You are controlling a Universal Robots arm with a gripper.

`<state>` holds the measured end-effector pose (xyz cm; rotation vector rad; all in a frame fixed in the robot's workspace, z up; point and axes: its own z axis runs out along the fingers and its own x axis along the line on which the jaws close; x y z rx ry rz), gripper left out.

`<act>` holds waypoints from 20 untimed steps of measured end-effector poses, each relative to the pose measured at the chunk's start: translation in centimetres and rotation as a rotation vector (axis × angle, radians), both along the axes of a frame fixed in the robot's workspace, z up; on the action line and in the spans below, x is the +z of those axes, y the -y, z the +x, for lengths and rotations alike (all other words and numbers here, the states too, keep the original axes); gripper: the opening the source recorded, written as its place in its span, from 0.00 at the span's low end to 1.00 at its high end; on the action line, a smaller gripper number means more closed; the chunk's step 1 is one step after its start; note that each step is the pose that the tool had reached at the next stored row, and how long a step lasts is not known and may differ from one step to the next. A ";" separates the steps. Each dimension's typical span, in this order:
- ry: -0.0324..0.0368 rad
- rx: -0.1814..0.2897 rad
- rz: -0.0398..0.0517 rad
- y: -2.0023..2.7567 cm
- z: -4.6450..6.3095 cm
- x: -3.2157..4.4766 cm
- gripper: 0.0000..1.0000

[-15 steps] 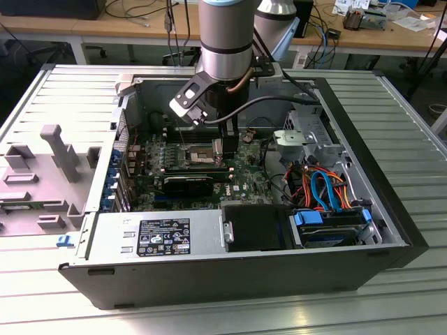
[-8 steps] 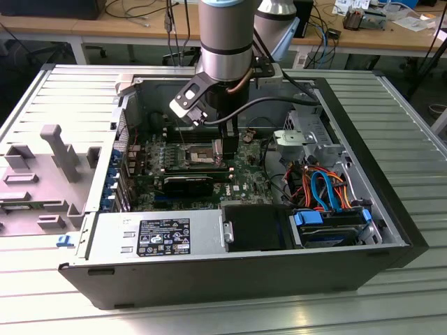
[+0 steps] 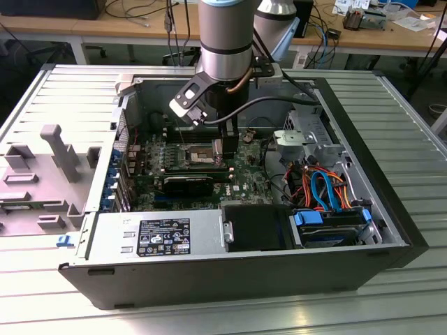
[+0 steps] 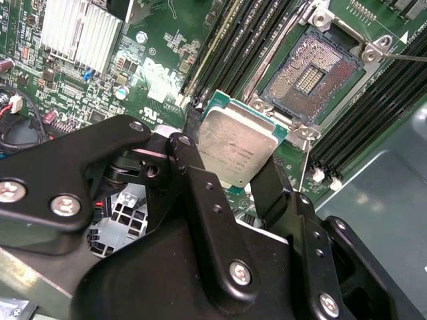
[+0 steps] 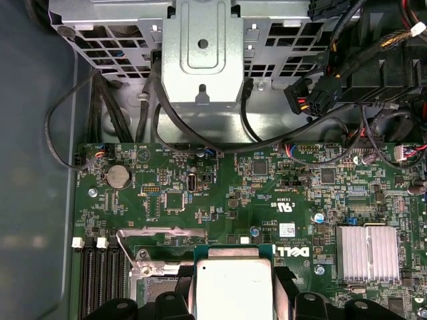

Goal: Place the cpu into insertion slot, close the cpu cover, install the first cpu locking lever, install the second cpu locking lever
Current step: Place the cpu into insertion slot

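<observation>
My gripper (image 4: 233, 160) is shut on the cpu (image 4: 239, 143), a small square chip with a dull silver top, one black finger (image 4: 190, 143) on each of two opposite edges. The cpu (image 5: 233, 287) hangs over the green board, beside the insertion slot (image 4: 313, 75). The slot's dark, gold-tinted contact field lies bare inside its silver rim. A thin wire locking lever (image 4: 400, 58) sticks out past one corner of the slot. I cannot tell the cpu cover apart from the rim. In the exterior view my gripper (image 3: 222, 152) stands just to the right of the slot (image 3: 198, 151).
Long black memory slots (image 4: 230, 47) flank the socket. A finned silver heat sink (image 5: 367, 251) sits on the board. A metal drive cage (image 5: 200, 53) with cables, a power supply (image 3: 154, 234) and bundled orange and blue cables (image 3: 321, 185) line the case walls.
</observation>
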<state>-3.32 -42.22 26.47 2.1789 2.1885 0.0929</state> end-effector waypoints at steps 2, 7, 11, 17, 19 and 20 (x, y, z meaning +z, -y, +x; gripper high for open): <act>0.0000 0.000 0.0000 0.00 0.0 0.00 0.55; 0.0001 0.000 0.0000 0.00 -0.1 0.00 0.55; 0.0001 0.000 0.0000 0.00 -0.5 0.00 0.55; 0.0000 0.000 0.0000 -0.02 -0.9 0.00 0.55; 0.0000 0.000 0.0000 -0.05 -0.9 -0.01 0.55; 0.0001 0.000 0.0000 -0.05 -0.9 -0.01 0.55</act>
